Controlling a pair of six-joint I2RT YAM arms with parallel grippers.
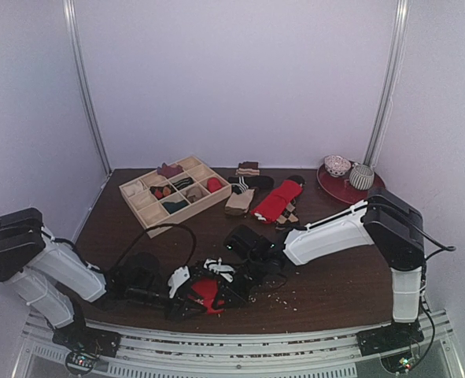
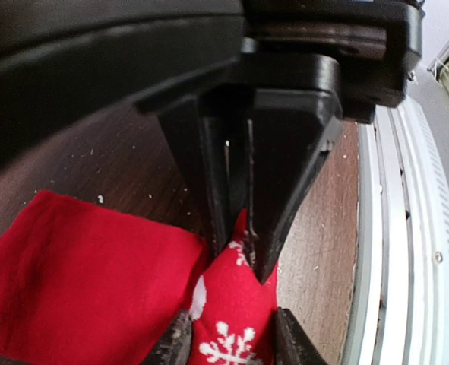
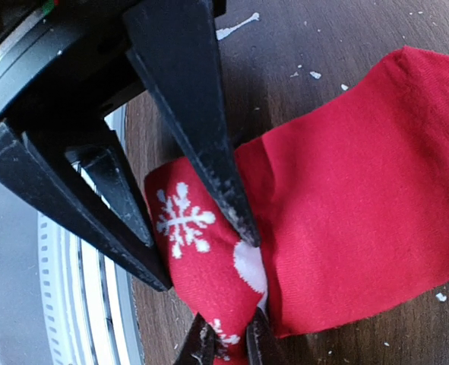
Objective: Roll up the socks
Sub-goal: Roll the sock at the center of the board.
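A red sock (image 1: pixel 208 291) with white snowflakes lies near the table's front edge, one end bunched into a small fold (image 2: pixel 235 304). My left gripper (image 2: pixel 234 344) is shut on that fold from both sides; in the right wrist view its jaws (image 3: pixel 203 262) straddle the snowflake end. My right gripper (image 3: pixel 230 346) is shut on the fold's tip, and shows in the left wrist view (image 2: pixel 239 243) pinching the sock. The rest of the sock (image 3: pixel 361 205) lies flat on the wood. A cream sock (image 1: pixel 239 201) lies at the back beside another red sock (image 1: pixel 278 201).
A wooden compartment tray (image 1: pixel 149 216) holding small items sits at the back left. A red plate (image 1: pixel 330 186) with two cups is at the back right. A black-and-white striped sock (image 1: pixel 252 183) lies behind the cream one. The metal rail (image 2: pixel 406 251) runs along the front edge.
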